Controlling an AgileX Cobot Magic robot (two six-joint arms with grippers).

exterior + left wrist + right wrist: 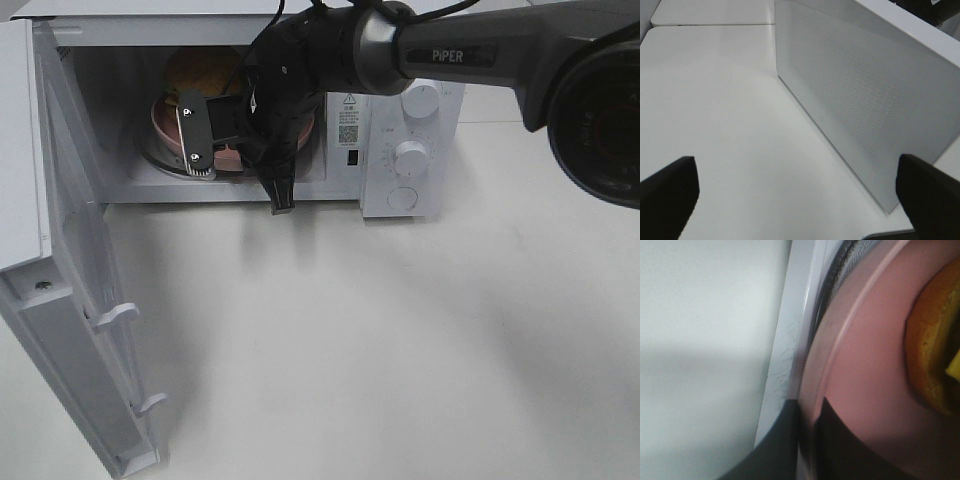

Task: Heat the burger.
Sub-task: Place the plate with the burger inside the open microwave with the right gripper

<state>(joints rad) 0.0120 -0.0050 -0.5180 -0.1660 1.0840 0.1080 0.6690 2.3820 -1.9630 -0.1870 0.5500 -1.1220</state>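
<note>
Along the far edge of the tabletop (400, 350) I have the white microwave (432, 170). Its door (70, 300) is swung wide toward the near left corner, so the mouth of the cavity stands open. In front of it the smooth, matte white surface gives me broad room through the middle and the right side.

The burger (205, 70) sits inside the cavity, toward its back left, on a round pink plate (165, 125) with a low raised rim. The bun is glossy and golden-brown, and a corner of yellow cheese pokes out in the right wrist view. The plate is smooth and plain, and its near rim lies just beside the cavity's white sill (790, 340).

My right arm (450, 55), in a dark grey shell, comes in from the far right and crosses the middle, with its wrist dipped into the mouth. The right gripper (807, 412) is pinched nearly closed on the plate's near rim, one dark finger on each side of it.

The left gripper (795, 167) hangs low over the tabletop outside the door, facing the door's finely perforated panel. Its jaws are spread as wide as they go, with nothing between them.
</note>
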